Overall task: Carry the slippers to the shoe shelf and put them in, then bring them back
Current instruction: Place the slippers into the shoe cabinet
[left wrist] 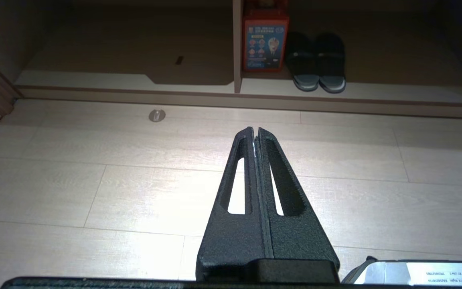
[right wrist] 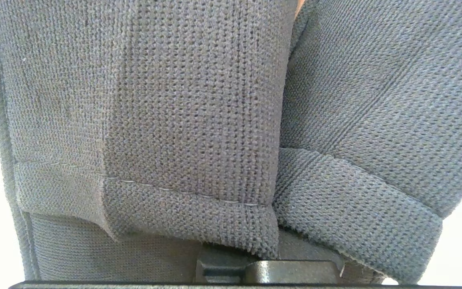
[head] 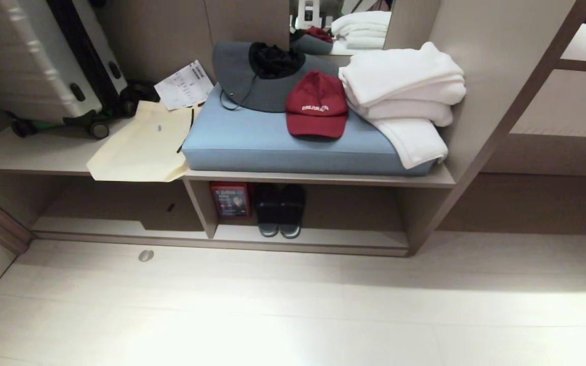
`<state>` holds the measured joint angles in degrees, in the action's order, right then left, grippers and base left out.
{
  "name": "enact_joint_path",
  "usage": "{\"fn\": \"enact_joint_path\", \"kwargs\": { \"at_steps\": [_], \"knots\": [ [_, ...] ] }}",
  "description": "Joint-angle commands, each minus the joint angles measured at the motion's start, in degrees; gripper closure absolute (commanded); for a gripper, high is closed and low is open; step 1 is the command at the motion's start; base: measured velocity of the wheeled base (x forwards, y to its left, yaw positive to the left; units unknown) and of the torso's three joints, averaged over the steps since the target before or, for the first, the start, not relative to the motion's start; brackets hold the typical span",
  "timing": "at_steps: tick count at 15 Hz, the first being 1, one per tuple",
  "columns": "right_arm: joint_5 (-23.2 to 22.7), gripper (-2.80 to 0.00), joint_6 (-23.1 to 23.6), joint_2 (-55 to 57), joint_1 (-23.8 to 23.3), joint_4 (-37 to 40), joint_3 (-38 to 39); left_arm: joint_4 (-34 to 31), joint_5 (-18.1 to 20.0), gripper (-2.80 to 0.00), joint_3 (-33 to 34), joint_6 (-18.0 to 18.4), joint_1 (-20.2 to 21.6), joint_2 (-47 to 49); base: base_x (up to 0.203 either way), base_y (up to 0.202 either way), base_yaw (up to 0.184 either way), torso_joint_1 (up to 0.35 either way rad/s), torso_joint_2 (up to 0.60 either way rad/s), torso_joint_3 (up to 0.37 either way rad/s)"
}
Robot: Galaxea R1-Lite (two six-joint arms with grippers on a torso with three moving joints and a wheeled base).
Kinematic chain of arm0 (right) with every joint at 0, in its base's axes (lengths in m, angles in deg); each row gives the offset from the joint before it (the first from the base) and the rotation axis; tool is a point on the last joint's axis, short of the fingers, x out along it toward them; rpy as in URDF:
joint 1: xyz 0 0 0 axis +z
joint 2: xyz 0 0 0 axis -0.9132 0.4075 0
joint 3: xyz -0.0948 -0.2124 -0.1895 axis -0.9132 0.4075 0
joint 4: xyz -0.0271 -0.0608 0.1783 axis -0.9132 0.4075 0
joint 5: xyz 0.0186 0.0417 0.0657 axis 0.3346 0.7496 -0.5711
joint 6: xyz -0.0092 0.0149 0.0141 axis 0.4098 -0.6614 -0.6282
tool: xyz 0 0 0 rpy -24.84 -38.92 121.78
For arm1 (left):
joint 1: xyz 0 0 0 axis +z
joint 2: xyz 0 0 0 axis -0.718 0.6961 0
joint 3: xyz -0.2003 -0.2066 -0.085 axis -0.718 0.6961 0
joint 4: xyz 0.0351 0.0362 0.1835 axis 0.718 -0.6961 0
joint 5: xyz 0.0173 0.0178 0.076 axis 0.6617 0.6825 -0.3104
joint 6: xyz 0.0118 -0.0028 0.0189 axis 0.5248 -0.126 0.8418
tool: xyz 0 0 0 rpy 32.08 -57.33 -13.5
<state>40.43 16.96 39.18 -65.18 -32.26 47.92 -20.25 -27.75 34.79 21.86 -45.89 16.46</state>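
A: Where are the slippers (right wrist: 199, 120)?
B: Filling the right wrist view, clamped in the right gripper's jaws.
A: And the left gripper (left wrist: 255, 130)?
B: Jaws pressed together, empty, above the floor (left wrist: 94, 180) before the shoe shelf (left wrist: 237, 48).

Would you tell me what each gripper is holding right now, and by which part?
The right gripper holds the slippers; the exact hold is hidden under the fabric. The left gripper holds nothing, jaws shut.

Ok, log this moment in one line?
right gripper: shut on slippers | left gripper: shut, empty, above floor | shoe shelf: black pair inside
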Motion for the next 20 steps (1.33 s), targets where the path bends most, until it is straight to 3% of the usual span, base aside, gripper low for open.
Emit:
{"fn": "enact_joint_path", "kwargs": {
  "at_steps": [1, 20],
  "knots": [
    [0.00, 0.00, 0.01, 0.00, 0.02, -0.02, 0.00, 0.02, -0.01, 0.00, 0.00, 0.08, 0.03, 0.00, 0.000, 0.000, 0.000, 0.018, 0.01, -0.194],
    [0.00, 0.00, 0.01, 0.00, 0.02, -0.02, 0.00, 0.02, -0.01, 0.00, 0.00, 0.08, 0.00, 0.00, 0.000, 0.000, 0.000, 0.003, 0.00, -0.199]
  ]
}}
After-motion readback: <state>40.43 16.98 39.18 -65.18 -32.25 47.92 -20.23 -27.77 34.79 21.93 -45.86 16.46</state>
